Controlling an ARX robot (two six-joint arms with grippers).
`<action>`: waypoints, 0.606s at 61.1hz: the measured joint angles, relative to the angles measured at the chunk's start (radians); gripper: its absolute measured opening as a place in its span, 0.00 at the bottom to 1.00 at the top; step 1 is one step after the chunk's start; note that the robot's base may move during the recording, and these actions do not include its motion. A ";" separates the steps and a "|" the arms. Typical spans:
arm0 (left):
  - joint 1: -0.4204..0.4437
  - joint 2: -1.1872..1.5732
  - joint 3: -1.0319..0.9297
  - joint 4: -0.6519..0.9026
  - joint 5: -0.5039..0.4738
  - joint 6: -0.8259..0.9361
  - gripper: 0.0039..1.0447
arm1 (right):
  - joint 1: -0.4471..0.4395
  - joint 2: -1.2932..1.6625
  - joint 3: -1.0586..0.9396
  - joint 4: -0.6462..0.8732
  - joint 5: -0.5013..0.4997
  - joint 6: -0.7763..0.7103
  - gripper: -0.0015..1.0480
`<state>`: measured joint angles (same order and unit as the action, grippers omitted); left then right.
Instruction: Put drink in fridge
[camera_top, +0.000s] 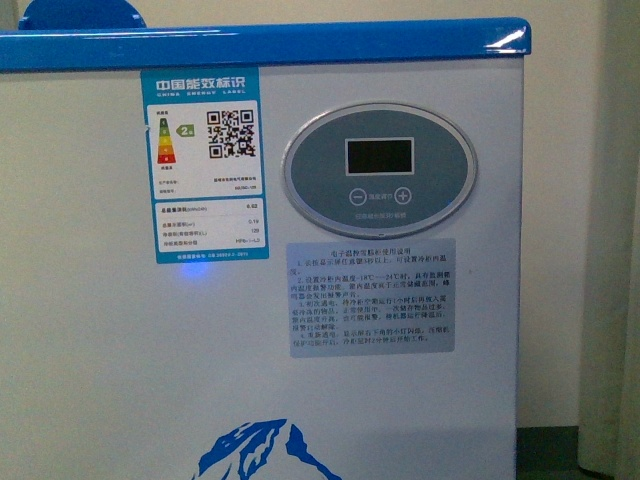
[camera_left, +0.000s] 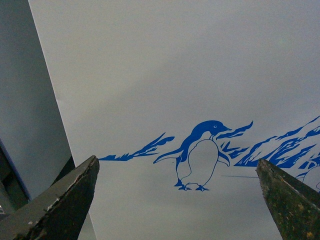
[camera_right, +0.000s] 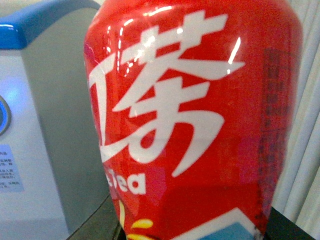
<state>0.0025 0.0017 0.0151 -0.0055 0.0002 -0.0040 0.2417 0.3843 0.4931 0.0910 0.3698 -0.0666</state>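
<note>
One red drink (camera_right: 195, 125) gripped in right pincer (camera_right: 192, 230); left pincer (camera_left: 176, 162) spread wide, empty, facing one fridge (camera_top: 100, 350).

Front view: fridge (camera_top: 100, 350) was cropped at left and bottom. Mountain decal (camera_top: 255, 450) was cut by the lower edge. Blue object (camera_top: 80, 12) above the rim was cropped by the top edge and could not be identified. Print on the instruction sticker (camera_top: 372, 295) and energy label (camera_top: 198, 165) was too small to read.

Right wrist view: drink bottle (camera_right: 195, 120) overfilled the frame, with cap and base cut off and its side print blurred. Right end effector (camera_right: 192, 232) clasped it, and its fingers (camera_right: 95, 227) showed only as dark slivers.
</note>
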 joint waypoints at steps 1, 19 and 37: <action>0.000 0.000 0.000 0.000 0.000 0.000 0.92 | 0.001 0.000 0.000 0.000 0.000 0.000 0.37; 0.000 0.000 0.000 0.000 0.000 0.000 0.92 | 0.002 -0.011 0.000 0.002 0.003 -0.003 0.37; 0.000 0.000 0.000 0.000 0.000 0.000 0.92 | 0.002 -0.010 0.000 0.002 0.003 -0.003 0.37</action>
<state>0.0025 0.0017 0.0151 -0.0055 0.0002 -0.0044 0.2432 0.3740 0.4931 0.0929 0.3729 -0.0692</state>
